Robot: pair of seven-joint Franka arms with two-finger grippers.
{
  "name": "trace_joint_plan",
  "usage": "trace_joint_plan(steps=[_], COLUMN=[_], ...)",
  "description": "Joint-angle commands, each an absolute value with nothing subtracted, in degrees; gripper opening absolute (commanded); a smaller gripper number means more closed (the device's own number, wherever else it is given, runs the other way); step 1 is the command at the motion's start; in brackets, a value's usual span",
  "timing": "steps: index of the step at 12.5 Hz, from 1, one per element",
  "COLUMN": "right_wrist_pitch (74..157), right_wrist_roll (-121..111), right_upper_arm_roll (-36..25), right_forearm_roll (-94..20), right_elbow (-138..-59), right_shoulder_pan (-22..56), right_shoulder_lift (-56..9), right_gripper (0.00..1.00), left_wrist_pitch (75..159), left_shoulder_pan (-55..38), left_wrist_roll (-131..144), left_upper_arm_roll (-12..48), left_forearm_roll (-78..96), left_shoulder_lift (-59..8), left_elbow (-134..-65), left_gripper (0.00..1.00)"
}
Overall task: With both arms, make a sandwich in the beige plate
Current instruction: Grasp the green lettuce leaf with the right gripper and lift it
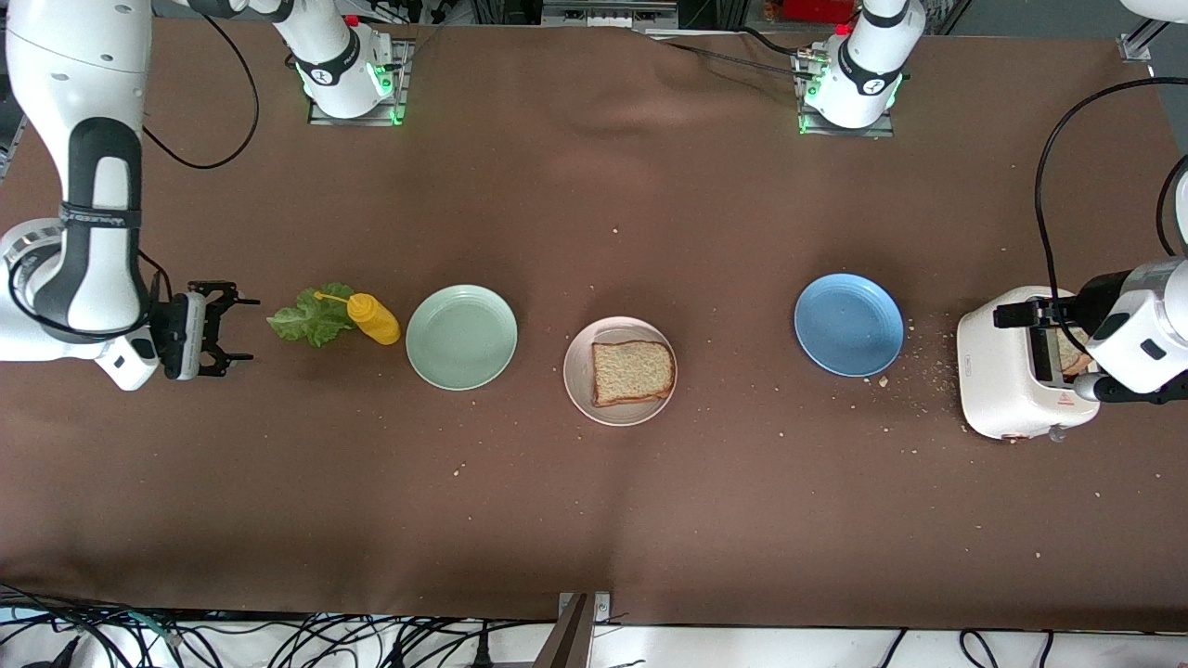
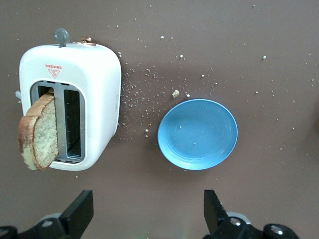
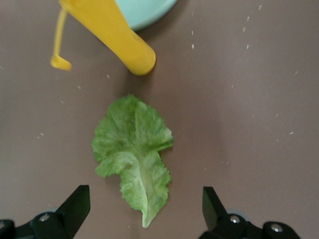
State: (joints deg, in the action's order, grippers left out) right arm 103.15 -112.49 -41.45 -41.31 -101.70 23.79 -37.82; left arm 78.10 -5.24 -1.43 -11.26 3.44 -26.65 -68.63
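In the front view, one bread slice [image 1: 632, 372] is seen on the beige plate [image 1: 577, 384], between a green plate [image 1: 461, 336] and a blue plate [image 1: 848, 324].

In the left wrist view, the left gripper [image 2: 148, 211] is held with jaws open near a toaster [image 2: 94, 104] containing a second slice [image 2: 39, 133].

In the right wrist view, the right gripper [image 3: 144, 208] is held with jaws open over the lettuce [image 3: 134, 152], beside a yellow bottle [image 3: 112, 32].

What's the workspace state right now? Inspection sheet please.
Surface: brown cloth, crumbs scattered, thickest beside the toaster.
Job's things: one bread slice flat on the beige plate; second slice sticking out of the white toaster; lettuce leaf on the cloth.
Clutter: yellow squeeze bottle lying beside the lettuce; mint green plate and blue plate, both bare.
Grippers: left gripper over the toaster, jaws open; right gripper beside the lettuce, jaws open.
Cables: black cables looping off both arms.
Surroundings: loose cables under the table's near edge.
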Motion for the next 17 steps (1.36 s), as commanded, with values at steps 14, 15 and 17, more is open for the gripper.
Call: trace_joint_plan(steps=[14, 15, 17], right_wrist_pitch=[128.15, 127.88, 127.44], right_wrist_roll=[-114.17, -114.17, -114.69], right_upper_arm_roll=[-42.45, -42.45, -42.71], right_forearm_roll=[-50.80, -50.80, -50.71], right_elbow=[-124.19, -123.67, -122.35], right_shoulder_pan=[36.04, 35.86, 35.51], right_shoulder_lift=[-32.96, -32.96, -32.87], right_gripper=[0.00, 0.00, 0.00], left_wrist_pitch=[78.84, 78.84, 79.62], left_shoulder_pan=[-5.36, -5.45, -5.45], left_wrist_roll=[-0.27, -0.18, -0.18], left_upper_arm_roll=[-11.07, -10.99, -11.07], left_forearm_roll=[2.99, 2.81, 2.29], left_shoulder_lift=[-26.10, -26.28, -26.54], left_elbow=[-69.00, -69.08, -69.34], left_gripper=[0.98, 0.98, 0.98])
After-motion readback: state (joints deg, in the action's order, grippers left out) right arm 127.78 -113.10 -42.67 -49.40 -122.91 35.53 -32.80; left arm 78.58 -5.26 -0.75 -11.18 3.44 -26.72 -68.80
